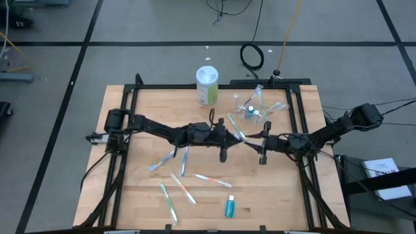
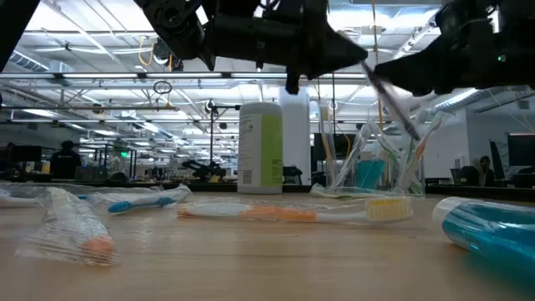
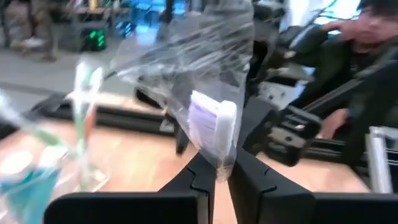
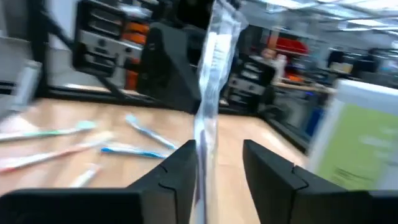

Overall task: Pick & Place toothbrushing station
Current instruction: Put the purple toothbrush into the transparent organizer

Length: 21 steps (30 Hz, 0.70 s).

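Note:
My left gripper (image 1: pixel 233 134) is shut on a clear-wrapped toothbrush (image 3: pixel 211 121) with a white and lilac head, held above the table's middle. My right gripper (image 1: pixel 252 139) is open just to its right. The same toothbrush's wrapped length (image 4: pixel 208 106) passes between its two fingers, close to one of them. The clear cup (image 1: pixel 250 110), holding several toothbrushes and a teal tube, stands on the table at the far right. Several wrapped toothbrushes (image 1: pixel 183 188) and a teal toothpaste tube (image 1: pixel 229 207) lie flat on the near half. My left gripper pinches the wrapped toothbrush just below its head (image 3: pixel 216 163) between its two fingers. The toothbrush is lifted clear of the table and slants in the low view (image 2: pixel 391 99). My right gripper's fingers stand on either side of the wrapper (image 4: pixel 204 155); I cannot tell whether one touches it.
A tall white-and-green canister (image 1: pixel 207 84) stands at the far edge, left of the cup. Black frame rails (image 1: pixel 214 86) run along the table's far edge and both sides. People and equipment show in the room beyond the table.

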{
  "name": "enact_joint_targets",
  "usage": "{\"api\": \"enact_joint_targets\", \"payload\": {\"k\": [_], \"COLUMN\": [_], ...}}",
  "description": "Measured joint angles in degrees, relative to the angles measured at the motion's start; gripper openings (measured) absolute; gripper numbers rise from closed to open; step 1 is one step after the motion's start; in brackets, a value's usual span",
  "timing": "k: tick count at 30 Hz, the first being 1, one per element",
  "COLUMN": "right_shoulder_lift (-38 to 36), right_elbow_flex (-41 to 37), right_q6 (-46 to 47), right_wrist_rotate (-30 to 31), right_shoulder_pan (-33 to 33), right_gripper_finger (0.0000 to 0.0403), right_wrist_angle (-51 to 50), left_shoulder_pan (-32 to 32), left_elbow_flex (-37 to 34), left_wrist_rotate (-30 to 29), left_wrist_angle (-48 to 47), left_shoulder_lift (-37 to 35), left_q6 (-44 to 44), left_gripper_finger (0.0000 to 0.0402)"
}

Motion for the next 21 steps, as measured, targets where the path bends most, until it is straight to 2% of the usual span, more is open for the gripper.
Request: {"api": "enact_joint_targets", "payload": {"k": [5, 7, 10, 14, 18, 21], "right_shoulder_lift": [0.0, 0.0, 0.0, 0.0, 0.0, 0.0], "right_elbow_flex": [0.0, 0.0, 0.0, 0.0, 0.0, 0.0], "right_q6": [-0.1, 0.9, 3.5, 9.1, 11.8, 11.9], "right_wrist_rotate": [5.2, 5.6, 5.5, 5.0, -1.1, -5.6], "right_shoulder_pan": [0.0, 0.0, 0.0, -0.2, -2.3, -4.2], "right_gripper_finger": [0.0155, 0.0163, 0.0173, 0.0180, 0.0183, 0.0183], "right_wrist_angle": [-7.2, -10.1, -13.4, -18.0, -21.0, -21.0], "left_shoulder_pan": [2.3, 3.3, 4.9, 7.3, 10.2, 12.7], "left_elbow_flex": [-0.1, -0.1, 0.0, 0.0, 0.7, 3.2], "left_wrist_rotate": [-1.0, -2.2, -7.0, -10.1, -10.4, -7.9], "left_wrist_angle": [-7.9, -9.5, -11.4, -13.2, -13.4, -16.1], "left_shoulder_lift": [-0.7, -2.2, -5.6, -9.4, -10.7, -9.3], "left_q6": [-3.7, -4.1, -3.7, 0.6, 1.6, 0.0], "left_gripper_finger": [0.0008, 0.0012, 0.0020, 0.0009, 0.0010, 0.0012]}}
